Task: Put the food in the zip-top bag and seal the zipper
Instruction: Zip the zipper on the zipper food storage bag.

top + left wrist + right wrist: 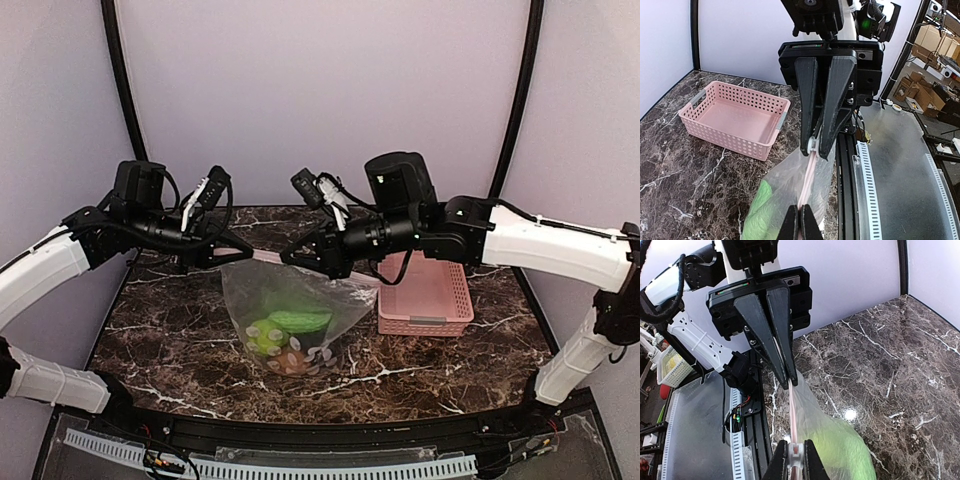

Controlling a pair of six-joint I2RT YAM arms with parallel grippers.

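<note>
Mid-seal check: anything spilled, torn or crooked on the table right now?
Nothing stands out. The zip-top bag hangs by its zipper, stretched straight between the left pincer and the right pincer, both shut on it. The food lies inside at the bottom; no piece shows outside. The pink basket sits level beside it.

Top view looks down from behind; wrist views face each other (close) along the zipper (808,177).

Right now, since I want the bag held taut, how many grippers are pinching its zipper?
2. The left gripper pinches the zipper at one end; the right gripper pinches it partway along, at the white slider.
</note>
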